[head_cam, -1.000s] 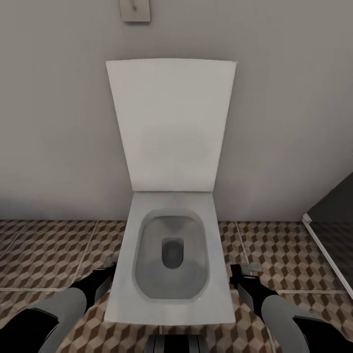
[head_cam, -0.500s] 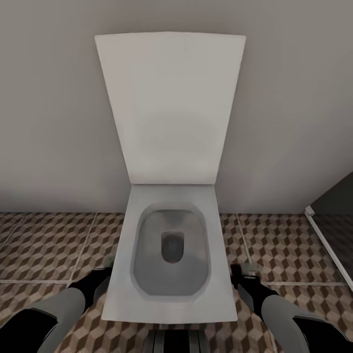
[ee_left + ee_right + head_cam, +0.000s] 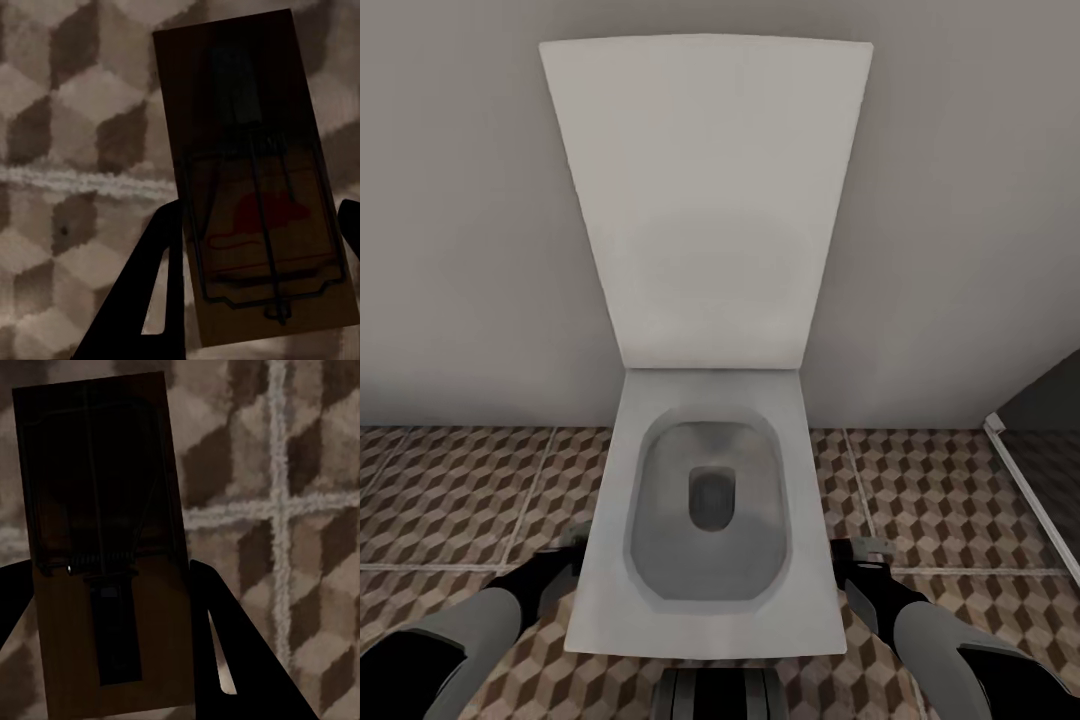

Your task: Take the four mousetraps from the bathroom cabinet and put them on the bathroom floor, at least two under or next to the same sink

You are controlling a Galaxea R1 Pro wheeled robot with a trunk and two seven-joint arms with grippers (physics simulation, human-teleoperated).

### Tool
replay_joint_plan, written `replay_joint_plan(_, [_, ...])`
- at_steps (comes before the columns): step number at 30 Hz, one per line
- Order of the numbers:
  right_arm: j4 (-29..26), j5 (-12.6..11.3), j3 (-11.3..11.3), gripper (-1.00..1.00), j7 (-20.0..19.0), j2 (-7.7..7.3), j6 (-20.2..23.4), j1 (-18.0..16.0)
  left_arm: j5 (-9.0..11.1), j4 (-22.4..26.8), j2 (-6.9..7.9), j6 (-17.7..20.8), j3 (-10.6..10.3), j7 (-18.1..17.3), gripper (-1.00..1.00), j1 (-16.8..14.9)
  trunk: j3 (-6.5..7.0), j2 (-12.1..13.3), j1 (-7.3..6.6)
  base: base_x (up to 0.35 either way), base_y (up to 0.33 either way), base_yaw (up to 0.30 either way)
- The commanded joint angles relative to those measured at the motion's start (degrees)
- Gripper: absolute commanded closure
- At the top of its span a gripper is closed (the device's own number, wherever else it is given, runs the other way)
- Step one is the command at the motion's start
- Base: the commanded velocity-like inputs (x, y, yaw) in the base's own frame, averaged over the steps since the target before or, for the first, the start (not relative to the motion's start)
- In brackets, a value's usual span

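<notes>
Two mousetraps are off the ground, one clamped in each gripper: the left mousetrap (image 3: 255, 180), a brown board with a wire spring and a red mouse mark, sits between the dark fingers (image 3: 150, 285) of the left gripper (image 3: 259, 262), and the right mousetrap (image 3: 105, 547), dark and shadowed, is pinched the same way by the right gripper (image 3: 105, 607), its fingers (image 3: 225, 637) pressed along the board's long edges. Under both lies the bathroom floor (image 3: 450, 500), cube-patterned tiles with pale grout lines, seen close below each trap in the wrist views. From the head view both arms are held low and bent, forearms angling inward, the left gripper (image 3: 575, 545) just beside the toilet's left rim and the right gripper (image 3: 860, 555) just beside its right rim. The white square toilet (image 3: 705, 600) stands squarely in front, lid up against the grey wall (image 3: 450, 250), taking the middle of the room ahead. Open tile runs to the left and right of it up to the wall's foot. At far right a white-edged glass panel (image 3: 1035, 500) cuts diagonally across the floor, narrowing the room on that side.
</notes>
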State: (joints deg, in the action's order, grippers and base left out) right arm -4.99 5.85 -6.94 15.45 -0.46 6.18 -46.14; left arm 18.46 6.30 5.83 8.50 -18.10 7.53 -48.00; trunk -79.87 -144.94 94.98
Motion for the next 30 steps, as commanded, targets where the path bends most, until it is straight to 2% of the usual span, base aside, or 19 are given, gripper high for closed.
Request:
replay_joint_plan(1, [-0.11, 0.4, -0.44, 1.0, 0.11, 0.02, 0.33, 0.0, 0.43, 0.09, 0.15, 0.37, -0.53, 0.47, 1.0, 0.02, -0.03, -0.01, -0.01, 0.0, 0.0, 0.0])
replay_joint_plan(7, [-0.11, 0.4, -0.44, 1.0, 0.11, -0.03, 0.33, 0.0, 0.44, -0.18, 0.68, 0.31, -0.53, 0.47, 1.0, 0.02, -0.03, -0.01, -0.01, 0.0, 0.0, 0.0])
replay_joint_plan(26, [-0.11, 0.4, -0.44, 1.0, 0.02, -0.77, 0.33, -0.02, 0.44, -0.24, 1.11, 0.29, -0.53, 0.47, 1.0, 0.02, -4.24, -0.27, 0.48, 0.0, 0.0, 0.0])
replay_joint_plan(30, [-0.11, 0.4, -0.44, 1.0, 0.02, -0.77, 0.32, -0.01, 0.43, -0.24, 1.11, 0.29, -0.53, 0.47, 1.0, 0.02, -4.24, -0.27, 0.48, 0.0, 0.0, 0.0])
